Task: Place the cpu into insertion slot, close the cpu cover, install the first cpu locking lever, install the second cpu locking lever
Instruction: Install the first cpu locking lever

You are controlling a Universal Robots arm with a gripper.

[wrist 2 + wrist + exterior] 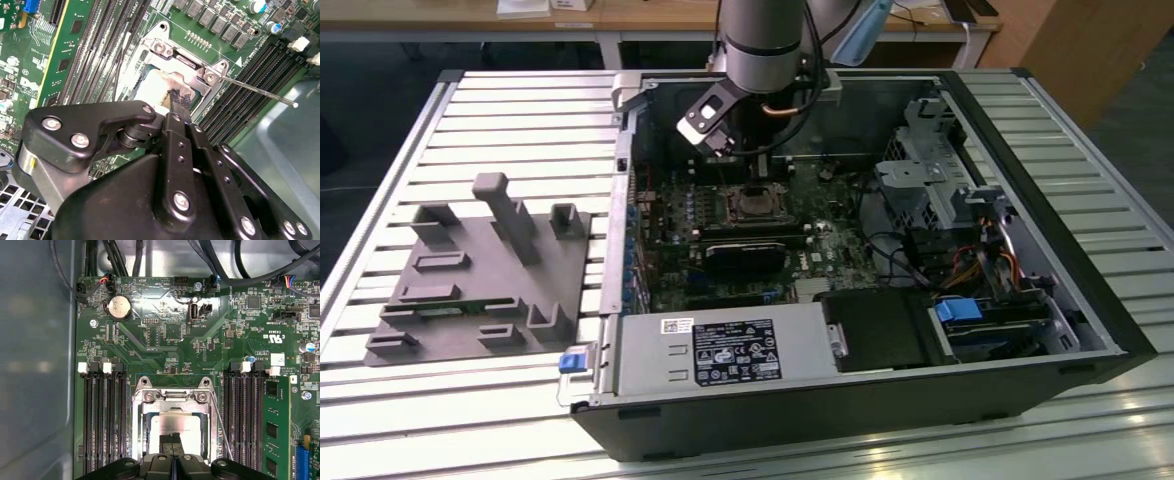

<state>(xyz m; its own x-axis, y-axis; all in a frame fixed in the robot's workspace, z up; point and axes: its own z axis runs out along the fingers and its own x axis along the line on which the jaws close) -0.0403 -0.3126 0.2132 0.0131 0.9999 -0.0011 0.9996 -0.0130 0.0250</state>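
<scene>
First wrist view: the hand (172,441) is down over the motherboard (165,335) with its two black fingertips (166,442) pressed together, only a thin seam between them and nothing gripped; their ends sit on or just over the pale face of the one cpu (187,426), and contact cannot be told for certain; the cpu lies directly under the hand, in the insertion slot (735,206); the one cpu cover (141,412), a grey metal frame, lies around the chip, whose face shows through the cut-out; one thin steel locking lever (220,422) runs along the side of the cover, close beside the hand; in the second wrist view that lever juts out from a corner of the cover, away from the fingertips and across the long black memory slots (240,90); two banks of such slots flank the hand, one on each side; one green memory card (272,430) stands beyond one bank; one round silver coin cell (120,306) sits well ahead of the hand; in the exterior view one arm (761,40) reaches into one open computer case (1067,300) on the slatted bench (520,110); one grey fixture (480,270) lies well apart from the hand, towards the exterior view's left.
</scene>
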